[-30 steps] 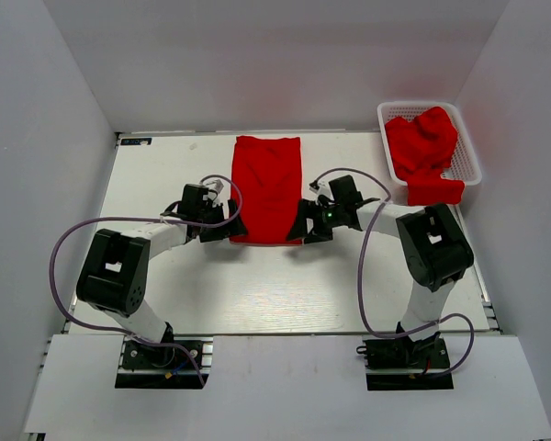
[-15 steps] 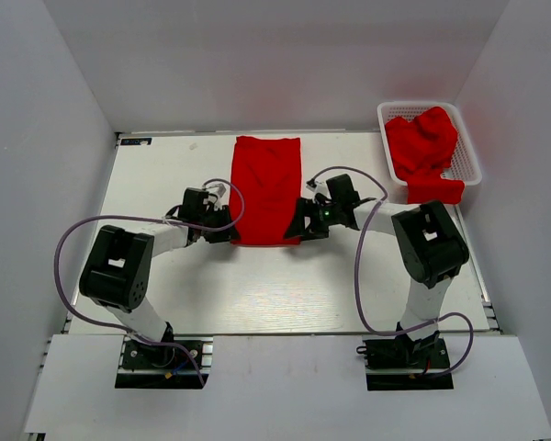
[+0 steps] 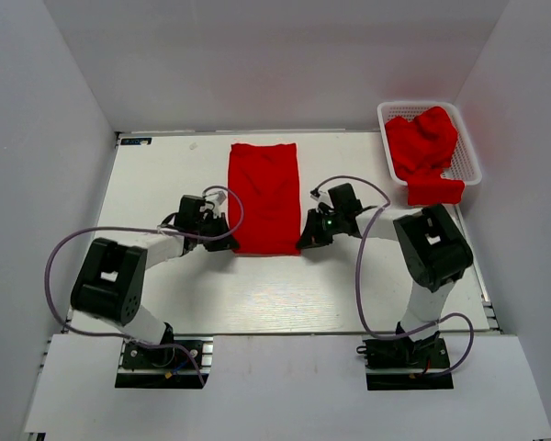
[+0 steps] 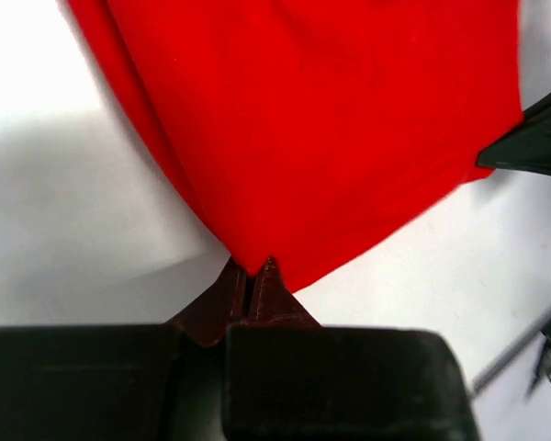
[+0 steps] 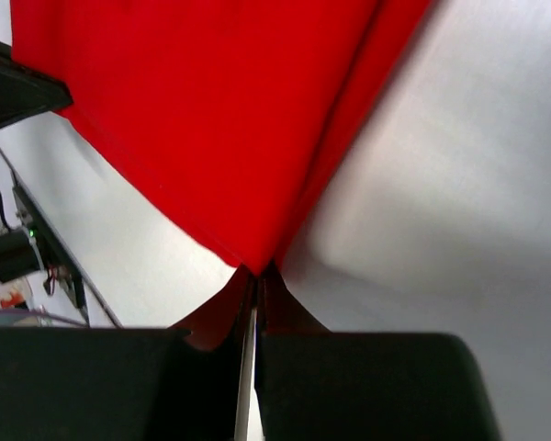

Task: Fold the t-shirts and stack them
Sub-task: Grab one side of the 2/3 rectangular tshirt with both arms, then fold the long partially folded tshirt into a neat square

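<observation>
A folded red t-shirt (image 3: 264, 197) lies flat on the surface (image 3: 156, 170). The left pincer (image 4: 254, 268) pinches its near left corner, and the right pincer (image 5: 255, 274) pinches its near right corner.

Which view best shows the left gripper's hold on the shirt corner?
Left wrist: the left gripper is shut, its fingertips pinching a corner of the t-shirt. Top external shows it only small at that corner; right wrist shows just a dark sliver, no pinch.

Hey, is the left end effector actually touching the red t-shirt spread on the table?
Touching. The left wrist view shows the left end effector pinched shut on a corner of the t-shirt, with no gap.
</observation>
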